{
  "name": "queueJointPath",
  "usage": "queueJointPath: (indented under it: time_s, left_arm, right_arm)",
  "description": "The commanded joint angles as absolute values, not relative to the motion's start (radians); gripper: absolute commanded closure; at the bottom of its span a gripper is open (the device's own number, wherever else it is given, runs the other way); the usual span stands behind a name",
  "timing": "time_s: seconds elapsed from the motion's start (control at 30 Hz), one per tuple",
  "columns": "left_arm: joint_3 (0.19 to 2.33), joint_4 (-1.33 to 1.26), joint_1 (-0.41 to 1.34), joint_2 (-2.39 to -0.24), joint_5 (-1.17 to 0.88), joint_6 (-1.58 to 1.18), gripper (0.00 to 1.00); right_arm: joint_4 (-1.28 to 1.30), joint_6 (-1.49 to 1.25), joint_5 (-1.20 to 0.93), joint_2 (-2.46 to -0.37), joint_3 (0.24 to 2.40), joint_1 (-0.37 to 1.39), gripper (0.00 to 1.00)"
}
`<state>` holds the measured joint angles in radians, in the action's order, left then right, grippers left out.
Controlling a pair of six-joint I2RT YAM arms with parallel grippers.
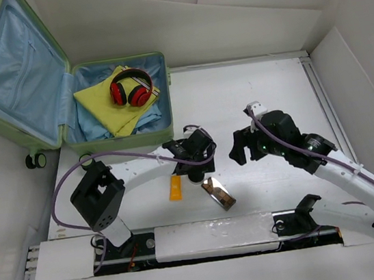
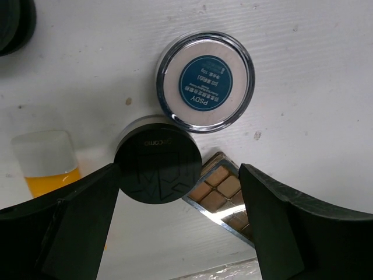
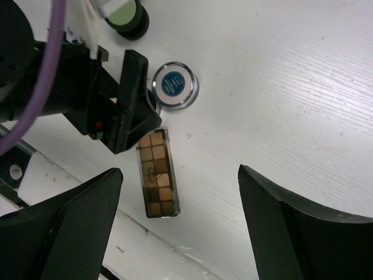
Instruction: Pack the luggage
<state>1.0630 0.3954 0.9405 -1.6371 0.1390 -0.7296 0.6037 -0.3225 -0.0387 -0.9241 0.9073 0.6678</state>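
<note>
Pale green luggage: lying open at the far left of the desk, with yellow cloth and red headphones inside.
Left gripper: spread over a black compact; palette just beside.
Right gripper: spread, holding nothing, above the desk.

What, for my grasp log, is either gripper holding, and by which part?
Nothing is held. The left gripper is open astride the round black jar, not clamped on it; the right gripper is open and empty.
</note>
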Motion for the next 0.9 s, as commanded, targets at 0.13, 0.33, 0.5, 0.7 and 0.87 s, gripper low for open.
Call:
queueJointPath:
  time_s: [0.13,0.33,0.5,0.7,0.87]
  left_arm:
    - [1.002,0.427,0.937,-1.562,0.213,-0.779,0.2]
    - [0.982,0.404,0.937,-1.572,0.209,-0.778,0.2]
    - [0.973,0.348,0.937,-1.641,0.187,-0.778,0.23]
    - [1.003,0.333,0.937,-1.672,0.187,-0.758,0.45]
    - [1.052,0.398,0.937,-1.649,0.199,-0.758,0.8]
  right_arm:
    - [0.584,-0.31,-0.089,-0.943,0.897,0.661,0.13]
    - [0.575,-0.31,-0.1,-0.962,0.897,0.661,0.13]
    - [0.565,-0.31,-0.1,-0.971,0.897,0.661,0.13]
    - [0.565,-0.31,-0.1,-0.971,0.897,0.661,0.13]
    - [0.587,-0.31,-0.055,-0.971,0.931,0.661,0.13]
